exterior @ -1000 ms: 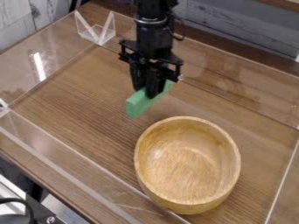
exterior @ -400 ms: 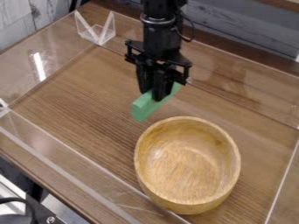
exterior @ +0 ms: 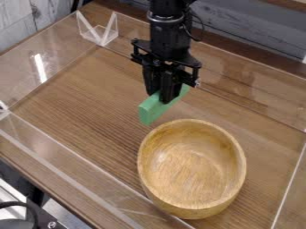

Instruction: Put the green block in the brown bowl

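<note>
Green block [exterior: 152,108] clamped in the downward-pointing tool [exterior: 167,93], long axis tilted, lower end hanging clear of the bench [exterior: 72,107]. Brown bowl [exterior: 191,166] just nearer and rightward, rim almost beneath.

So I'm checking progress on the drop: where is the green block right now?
The green block hangs clamped in the shut gripper, mid-frame above the wooden table, just beyond the brown bowl's far rim, not yet over it.
</note>
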You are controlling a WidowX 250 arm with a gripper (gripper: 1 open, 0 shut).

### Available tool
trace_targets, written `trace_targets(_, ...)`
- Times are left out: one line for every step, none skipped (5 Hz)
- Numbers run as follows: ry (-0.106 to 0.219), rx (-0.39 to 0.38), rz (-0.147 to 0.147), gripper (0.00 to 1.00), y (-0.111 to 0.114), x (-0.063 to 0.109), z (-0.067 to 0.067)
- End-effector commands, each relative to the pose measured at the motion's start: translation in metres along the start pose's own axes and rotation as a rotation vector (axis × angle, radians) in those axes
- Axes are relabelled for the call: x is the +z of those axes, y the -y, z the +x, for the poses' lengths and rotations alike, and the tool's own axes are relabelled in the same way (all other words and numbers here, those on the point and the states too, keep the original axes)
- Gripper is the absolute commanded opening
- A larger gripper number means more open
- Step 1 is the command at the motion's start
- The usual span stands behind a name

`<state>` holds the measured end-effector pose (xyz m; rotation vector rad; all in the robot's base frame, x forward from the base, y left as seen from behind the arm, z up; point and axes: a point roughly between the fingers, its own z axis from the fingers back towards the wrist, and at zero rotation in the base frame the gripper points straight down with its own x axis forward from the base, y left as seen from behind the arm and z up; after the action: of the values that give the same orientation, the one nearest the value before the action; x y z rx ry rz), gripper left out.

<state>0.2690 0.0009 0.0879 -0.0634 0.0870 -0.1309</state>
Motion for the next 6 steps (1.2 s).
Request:
trace_targets(0.057, -0.020, 0.010, 0.00, 0.011, 0.018, -0.005)
trace_targets(0.053, -0.031, 0.008, 0.00, 0.022, 0.018, -0.015)
trace_targets(0.051, -0.035, 0.004, 0.00, 0.034, 0.018, -0.024)
trace_targets(0.047, -0.039, -0.001, 0.00, 0.044, 0.017, -0.032)
trace_targets(0.046, -0.034, -0.004, 0.00, 0.050, 0.015, -0.037)
trace_targets(0.046, -0.029, -0.009, 0.00, 0.053, 0.014, -0.040)
